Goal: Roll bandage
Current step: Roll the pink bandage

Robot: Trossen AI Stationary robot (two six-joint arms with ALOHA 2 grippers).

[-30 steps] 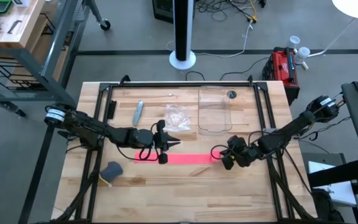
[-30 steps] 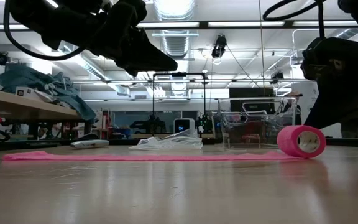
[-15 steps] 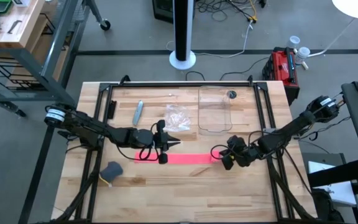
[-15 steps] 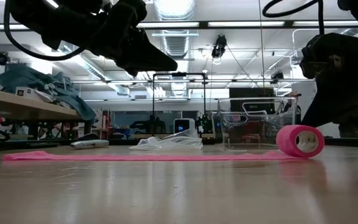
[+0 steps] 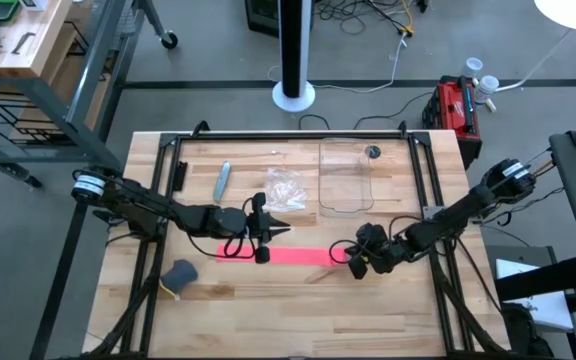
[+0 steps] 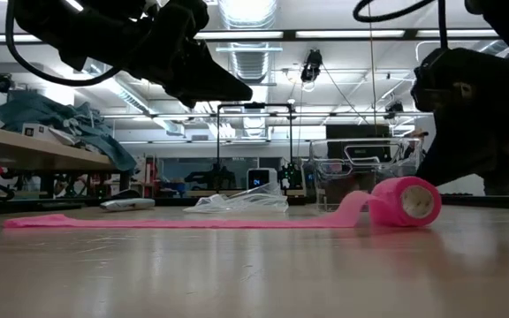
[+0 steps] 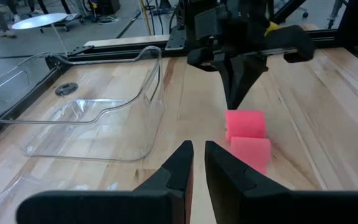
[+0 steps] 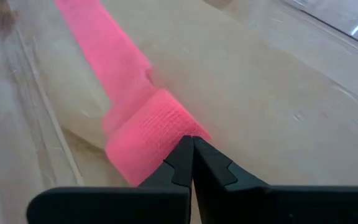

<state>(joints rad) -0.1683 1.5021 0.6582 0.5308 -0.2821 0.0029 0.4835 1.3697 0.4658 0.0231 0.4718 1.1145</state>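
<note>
The bandage (image 6: 237, 221) lies flat on the wooden table (image 5: 298, 300), its rolled end (image 6: 405, 201) at one side. The right gripper (image 8: 191, 149) reaches low with its fingers pressed together, tips touching the roll. At the strip's other end the left gripper (image 7: 197, 163) hangs above it, arm stretched level, fingers almost closed and holding nothing. Beyond the bandage stands a clear plastic tray (image 5: 345, 176)

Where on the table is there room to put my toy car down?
Bare wood lies along the near edge of the table, in front of the bandage and right of the grey lump. It is crowded behind the bandage: plastic bag, clear container, both arms.
</note>
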